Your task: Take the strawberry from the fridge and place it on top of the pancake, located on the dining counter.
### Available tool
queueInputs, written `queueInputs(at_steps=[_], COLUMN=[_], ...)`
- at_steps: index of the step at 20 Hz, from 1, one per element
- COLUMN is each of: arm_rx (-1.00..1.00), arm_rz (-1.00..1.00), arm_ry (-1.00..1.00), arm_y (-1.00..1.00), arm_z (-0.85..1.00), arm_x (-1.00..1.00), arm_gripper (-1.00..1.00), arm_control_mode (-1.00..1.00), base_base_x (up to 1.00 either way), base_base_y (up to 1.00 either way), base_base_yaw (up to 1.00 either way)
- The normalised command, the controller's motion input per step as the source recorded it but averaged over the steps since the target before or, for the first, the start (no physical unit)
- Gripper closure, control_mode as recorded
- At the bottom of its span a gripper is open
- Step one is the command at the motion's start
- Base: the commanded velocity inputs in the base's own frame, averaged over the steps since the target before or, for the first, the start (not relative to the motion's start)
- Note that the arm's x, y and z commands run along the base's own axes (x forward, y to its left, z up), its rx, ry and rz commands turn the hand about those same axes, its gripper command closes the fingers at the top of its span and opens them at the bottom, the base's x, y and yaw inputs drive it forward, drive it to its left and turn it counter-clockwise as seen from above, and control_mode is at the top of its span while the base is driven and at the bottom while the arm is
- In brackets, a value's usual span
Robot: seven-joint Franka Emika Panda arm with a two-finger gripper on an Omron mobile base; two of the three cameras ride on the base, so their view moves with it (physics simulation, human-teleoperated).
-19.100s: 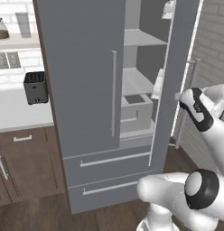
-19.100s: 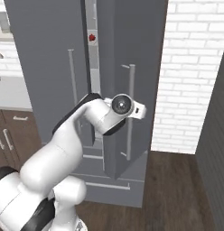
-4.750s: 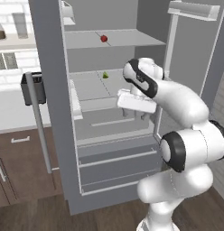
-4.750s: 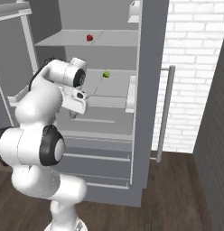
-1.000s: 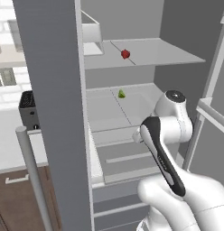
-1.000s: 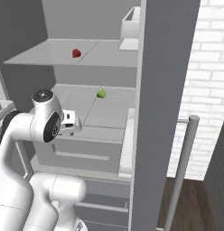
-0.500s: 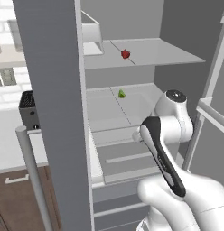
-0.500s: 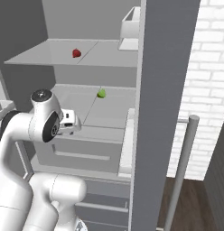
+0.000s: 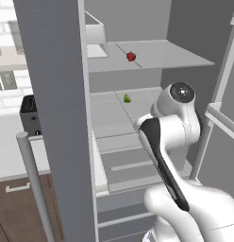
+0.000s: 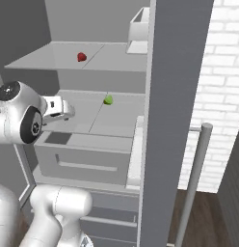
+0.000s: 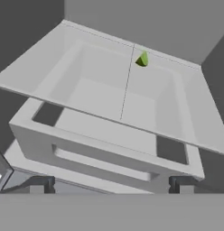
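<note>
Since a second ago the arm has moved: the hand has risen and tilted up inside the open fridge [image 9: 57, 94], a touch further in over the middle shelf.

In the left base view the strawberry [image 9: 131, 56] sits on the upper shelf [image 9: 175, 56], at about 10 o'clock from the arm's round elbow joint, well above the hand. The right base view shows the same strawberry [image 10: 81, 57] on that shelf, at about 1 o'clock from the gripper [image 10: 63, 110], with a shelf level between them.

A small green wedge [image 10: 108, 100] lies on the middle shelf [image 10: 116, 116], at 3 o'clock from the gripper and near it but not touching. In the hand view the green wedge [image 11: 142, 59] sits at 12 o'clock, far back on the glass, with a grey drawer [image 11: 105, 153] below the shelf.

The gripper's fingers [image 11: 41, 184] stand spread wide at the bottom corners of the hand view, holding nothing.

A dark toaster [image 9: 30, 113] stands on the counter at 9 o'clock in the left base view.
</note>
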Motion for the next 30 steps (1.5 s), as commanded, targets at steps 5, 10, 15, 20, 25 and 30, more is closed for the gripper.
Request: queueInputs(at_steps=[5, 10, 15, 20, 25, 30], arm_rx=[-0.07, 0.16, 0.29, 0.29, 0.19, -0.07], arm_rz=[-0.07, -0.03, -0.12, -0.06, -0.03, 0.01], arm_ry=[-0.42, -0.12, -0.13, 0.0, 0.0, 0.07], arm_y=[0.19, -0.14, 0.0, 0.0, 0.0, 0.11], arm_z=[1.0, 0.86, 0.34, 0.22, 0.05, 0.21], arm_x=[0.0, 0.0, 0.0, 0.01, 0.64, 0.98], arm_gripper=[-1.0, -1.0, -1.0, -1.0, -1.0, -1.0], arm_control_mode=[-1.0, -1.0, -1.0, -1.0, -1.0, -1.0], base_base_x=[0.0, 0.0, 0.0, 0.0, 0.0, 0.0], base_base_y=[0.0, 0.0, 0.0, 0.0, 0.0, 0.0], base_base_yaw=[0.0, 0.0, 0.0, 0.0, 0.0, 0.0])
